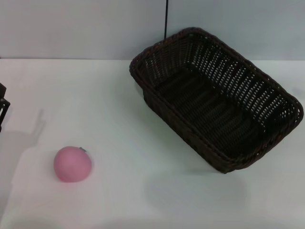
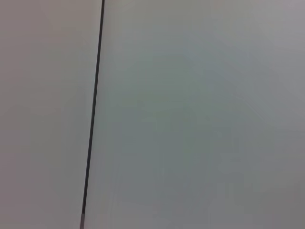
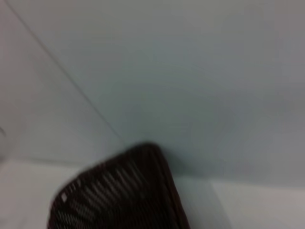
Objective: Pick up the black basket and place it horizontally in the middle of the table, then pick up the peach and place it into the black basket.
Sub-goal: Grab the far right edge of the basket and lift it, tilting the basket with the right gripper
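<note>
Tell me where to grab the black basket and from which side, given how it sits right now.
Grip the braided rim of the black basket on its near long wall, coming down from above with one finger inside and one outside. It sits diagonally on the right half of the table, open side up and empty, so that rim is exposed and probably thin enough to pinch. The right arm looks nearer; neither gripper shows clearly.

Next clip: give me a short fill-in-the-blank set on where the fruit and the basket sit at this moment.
1. The small round pink peach lies on the plain white table, on the robot's ____ side.
2. The large rectangular dark woven wicker basket sits at a slant on the robot's right and holds ____.
3. The peach and the basket are ____ each other, with bare tabletop between them.
4. In the head view a dark piece of the left arm shows at the ____ edge.

Missing words: left; nothing; apart from; left
</note>
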Controlling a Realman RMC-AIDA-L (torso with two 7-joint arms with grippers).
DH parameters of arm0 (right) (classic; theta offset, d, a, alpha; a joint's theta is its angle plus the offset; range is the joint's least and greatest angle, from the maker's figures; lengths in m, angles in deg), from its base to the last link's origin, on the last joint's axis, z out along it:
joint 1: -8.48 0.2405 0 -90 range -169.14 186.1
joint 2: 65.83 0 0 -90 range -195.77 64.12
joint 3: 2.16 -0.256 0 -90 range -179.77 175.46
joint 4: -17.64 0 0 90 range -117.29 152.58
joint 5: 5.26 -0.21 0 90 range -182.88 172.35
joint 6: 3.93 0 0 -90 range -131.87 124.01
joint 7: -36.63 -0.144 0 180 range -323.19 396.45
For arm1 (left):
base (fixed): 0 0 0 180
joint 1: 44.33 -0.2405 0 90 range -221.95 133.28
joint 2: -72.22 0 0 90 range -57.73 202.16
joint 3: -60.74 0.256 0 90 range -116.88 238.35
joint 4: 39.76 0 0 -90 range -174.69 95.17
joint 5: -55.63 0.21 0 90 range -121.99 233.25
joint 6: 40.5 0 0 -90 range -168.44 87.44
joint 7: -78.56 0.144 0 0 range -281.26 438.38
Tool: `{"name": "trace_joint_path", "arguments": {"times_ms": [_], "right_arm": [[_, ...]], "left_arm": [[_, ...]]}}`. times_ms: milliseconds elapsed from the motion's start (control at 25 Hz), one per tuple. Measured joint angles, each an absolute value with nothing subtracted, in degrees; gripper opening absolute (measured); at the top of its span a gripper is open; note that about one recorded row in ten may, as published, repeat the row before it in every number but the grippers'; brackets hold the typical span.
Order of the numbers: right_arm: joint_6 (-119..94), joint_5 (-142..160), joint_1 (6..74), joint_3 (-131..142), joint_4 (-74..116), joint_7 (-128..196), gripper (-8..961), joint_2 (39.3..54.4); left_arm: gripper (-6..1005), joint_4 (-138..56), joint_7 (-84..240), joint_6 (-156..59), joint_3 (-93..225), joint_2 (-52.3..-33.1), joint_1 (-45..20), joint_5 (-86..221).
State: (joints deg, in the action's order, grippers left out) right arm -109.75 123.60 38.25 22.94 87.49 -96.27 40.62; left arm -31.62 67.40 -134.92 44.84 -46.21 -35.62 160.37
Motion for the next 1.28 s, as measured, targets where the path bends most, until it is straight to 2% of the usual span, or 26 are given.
{"name": "trace_joint_path", "arguments": {"times_ms": [120, 280, 360, 600, 640, 680, 720, 840, 1280], "right_arm": [[-111.8, 132.0, 44.4, 23.3, 84.1, -97.4, 827, 38.72], [-110.3, 135.5, 48.0, 26.3, 79.3, -97.4, 827, 38.32], [-108.3, 135.6, 48.6, 28.0, 77.7, -97.3, 827, 38.96], [-99.0, 135.7, 47.9, 35.7, 75.7, -96.7, 827, 42.93], [-96.8, 135.4, 47.9, 36.3, 74.6, -95.6, 827, 44.25], [-96.8, 135.4, 47.9, 36.3, 74.6, -95.6, 827, 44.25], [-95.8, 135.3, 47.9, 36.4, 74.3, -94.9, 827, 44.89], [-91.7, 135.2, 47.9, 36.6, 73.1, -91.8, 826, 47.52], [-83.5, 134.6, 48.6, 36.6, 66.8, -87.0, 826, 49.19]], "left_arm": [[809, -31.5, 67.4, -136.5, 45.1, -46.33, -36.2, 160.5], [809, -31.0, 67.3, -136.6, 45.2, -46.35, -36.6, 160.5], [809, -31.0, 67.3, -136.6, 45.2, -46.35, -36.6, 160.5], [808, -30.8, 67.3, -137.7, 45.3, -46.44, -38.2, 160.7], [808, -30.8, 67.3, -137.9, 45.4, -46.44, -38.4, 160.7], [808, -30.8, 67.3, -138.0, 45.4, -46.44, -38.5, 160.7], [808, -30.8, 67.3, -138.1, 45.4, -46.44, -38.7, 160.7], [808, -30.8, 67.3, -138.3, 45.8, -46.44, -38.9, 160.7], [809, -30.3, 67.5, -138.4, 46.2, -46.36, -39.4, 160.6]]}}
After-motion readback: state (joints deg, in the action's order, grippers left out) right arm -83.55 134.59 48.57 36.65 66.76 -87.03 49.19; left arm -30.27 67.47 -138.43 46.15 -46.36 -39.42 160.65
